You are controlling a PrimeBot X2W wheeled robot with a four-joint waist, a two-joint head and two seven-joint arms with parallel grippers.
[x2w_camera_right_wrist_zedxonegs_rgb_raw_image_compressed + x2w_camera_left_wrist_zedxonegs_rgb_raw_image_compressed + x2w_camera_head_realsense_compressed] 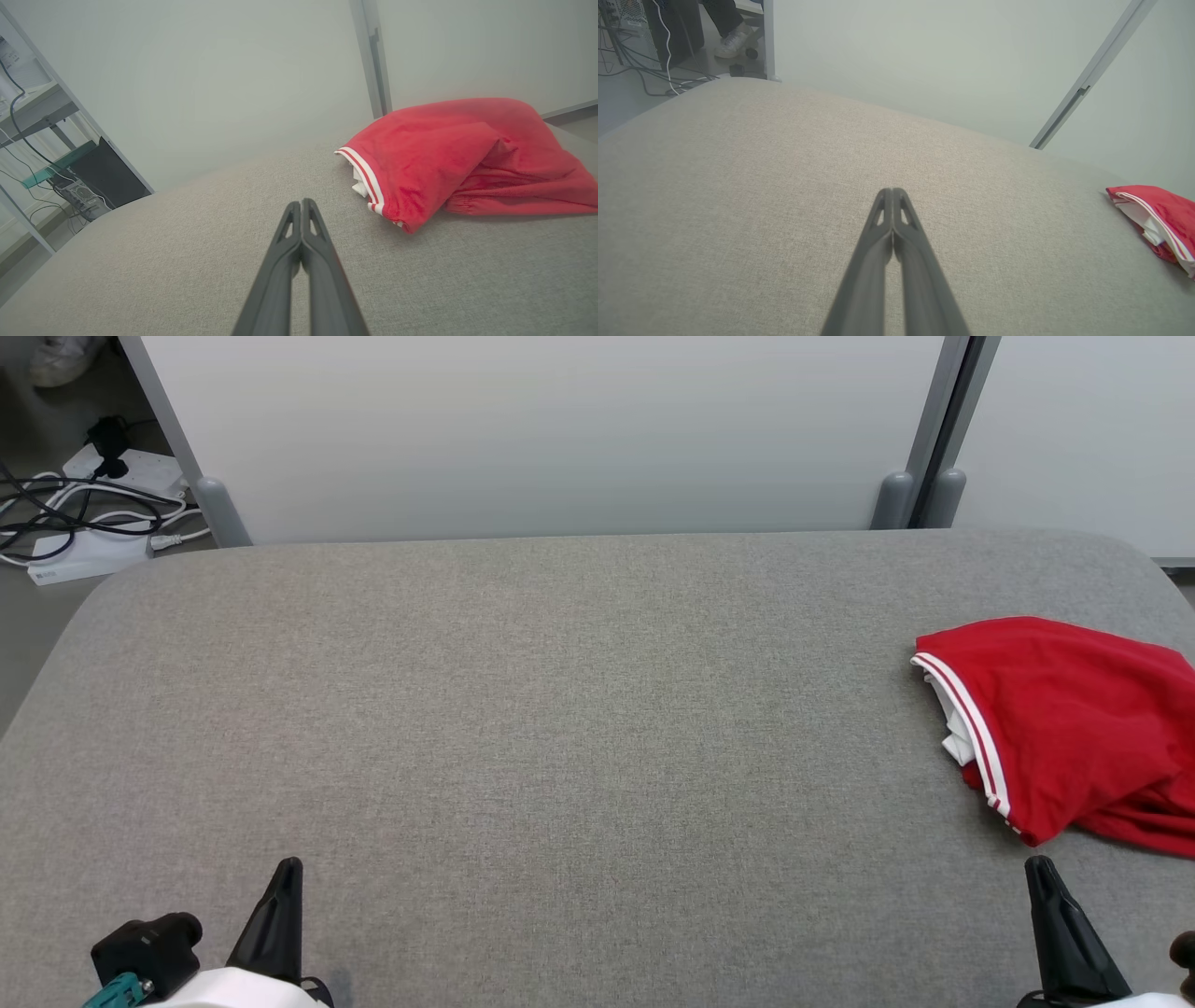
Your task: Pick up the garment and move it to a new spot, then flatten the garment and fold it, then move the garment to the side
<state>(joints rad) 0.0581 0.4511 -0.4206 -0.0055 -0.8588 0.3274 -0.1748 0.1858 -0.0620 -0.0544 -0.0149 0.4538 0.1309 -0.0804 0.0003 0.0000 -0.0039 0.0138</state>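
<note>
While left fingers (875, 242) and right fingers (285, 261) sit pressed together, the garment (1074, 728) lies near the right pair.

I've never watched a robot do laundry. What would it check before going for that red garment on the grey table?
1. Red garment found, on the table's right side: ok.
2. Garment lying flat: not ok, it is bunched up.
3. Right tool open to grasp: not ok, shut, holding nothing.
4. Left tool open: not ok, shut, holding nothing.
5. Bare table surface left of the garment for a new spot: ok.
6. Garment's far right edge fully on the table: cannot tell, cut off at the head view's edge.
</note>
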